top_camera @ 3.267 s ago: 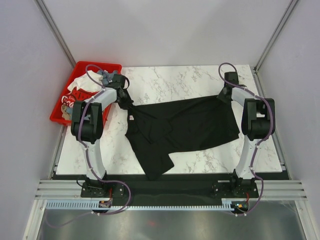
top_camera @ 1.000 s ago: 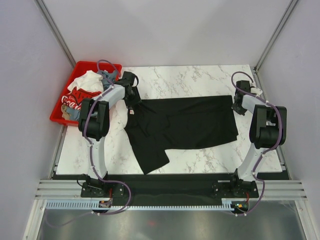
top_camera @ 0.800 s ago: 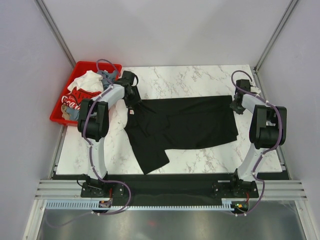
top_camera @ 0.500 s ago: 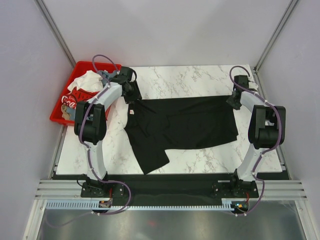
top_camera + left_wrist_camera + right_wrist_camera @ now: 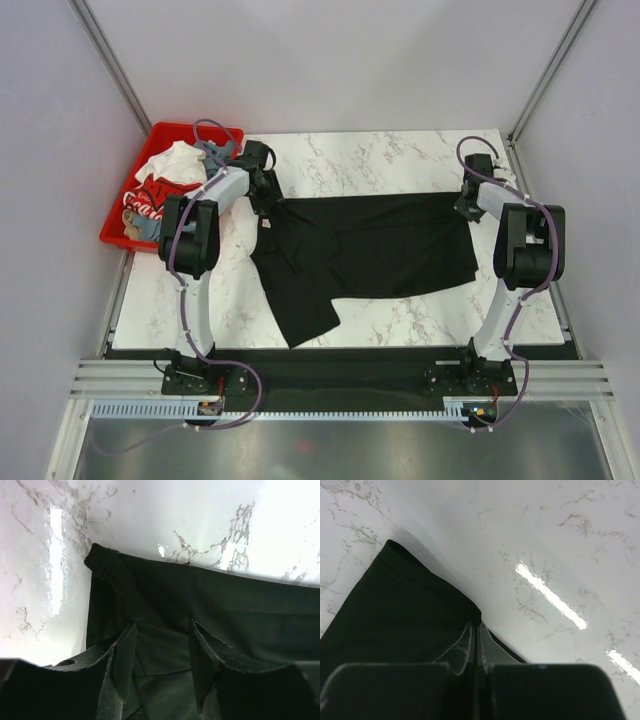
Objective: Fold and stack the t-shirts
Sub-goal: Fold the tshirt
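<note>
The black t-shirt (image 5: 370,245) runs left-right between your arms: left pincer (image 5: 162,625) spread over one corner, right pincer (image 5: 475,626) pinching the opposite edge.

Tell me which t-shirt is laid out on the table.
The black t-shirt, spread across the marble table. The white one and the red Coca-Cola one lie crumpled in the red bin at the far left corner.

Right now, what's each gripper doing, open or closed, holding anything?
Left gripper: open above the black t-shirt, holding nothing.
Right gripper: shut at the shirt's edge; grip on cloth unclear.
</note>
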`<state>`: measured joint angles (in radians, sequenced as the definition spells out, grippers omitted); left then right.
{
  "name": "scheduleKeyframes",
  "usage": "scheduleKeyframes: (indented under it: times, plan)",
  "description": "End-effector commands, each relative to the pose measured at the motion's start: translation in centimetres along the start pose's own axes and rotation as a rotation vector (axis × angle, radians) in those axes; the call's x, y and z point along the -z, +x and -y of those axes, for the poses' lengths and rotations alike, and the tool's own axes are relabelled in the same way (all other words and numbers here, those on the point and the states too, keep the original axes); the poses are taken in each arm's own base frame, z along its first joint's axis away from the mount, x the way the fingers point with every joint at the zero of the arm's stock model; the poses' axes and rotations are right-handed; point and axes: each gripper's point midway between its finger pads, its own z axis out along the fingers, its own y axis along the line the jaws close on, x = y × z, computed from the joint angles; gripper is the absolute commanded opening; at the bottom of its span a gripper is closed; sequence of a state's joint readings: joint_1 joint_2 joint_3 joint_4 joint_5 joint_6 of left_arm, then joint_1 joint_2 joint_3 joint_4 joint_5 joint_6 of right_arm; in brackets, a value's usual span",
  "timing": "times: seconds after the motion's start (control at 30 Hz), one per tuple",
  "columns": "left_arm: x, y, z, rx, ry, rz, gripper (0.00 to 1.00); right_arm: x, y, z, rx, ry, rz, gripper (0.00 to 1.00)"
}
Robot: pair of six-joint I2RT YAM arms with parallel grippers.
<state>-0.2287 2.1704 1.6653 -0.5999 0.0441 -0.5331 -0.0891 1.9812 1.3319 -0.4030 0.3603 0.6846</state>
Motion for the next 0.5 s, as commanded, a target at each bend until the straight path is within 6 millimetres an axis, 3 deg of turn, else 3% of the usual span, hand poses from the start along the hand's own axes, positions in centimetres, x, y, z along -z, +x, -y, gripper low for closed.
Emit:
scheduleKeyframes:
  times: [0.0, 0.1, 0.27, 0.43, 0.47]
  plan:
    - [-1.9, 0.7, -1.5, -0.004, -0.055, -0.033, 0.54, -0.7, -0.4, 2.7, -0.005, 0.106, 0.036, 0.00]
    - [-2.2, -0.2, -1.0, -0.026, -0.041, -0.018, 0.54, -0.5, -0.8, 3.6, -0.013, 0.143, 0.069, 0.00]
    - [-3.1, -1.6, 0.7, -0.058, 0.022, -0.011, 0.54, 0.1, -1.7, 3.2, -0.023, 0.120, 0.086, 0.00]
    - [-1.4, -3.0, 2.7, -0.070, 0.086, 0.020, 0.55, 0.5, -2.3, 2.8, -0.019, 0.105, 0.096, 0.19]
    - [-0.1, -3.6, 3.1, -0.071, 0.104, 0.040, 0.55, 0.8, -2.6, 2.6, -0.015, 0.092, 0.096, 0.22]
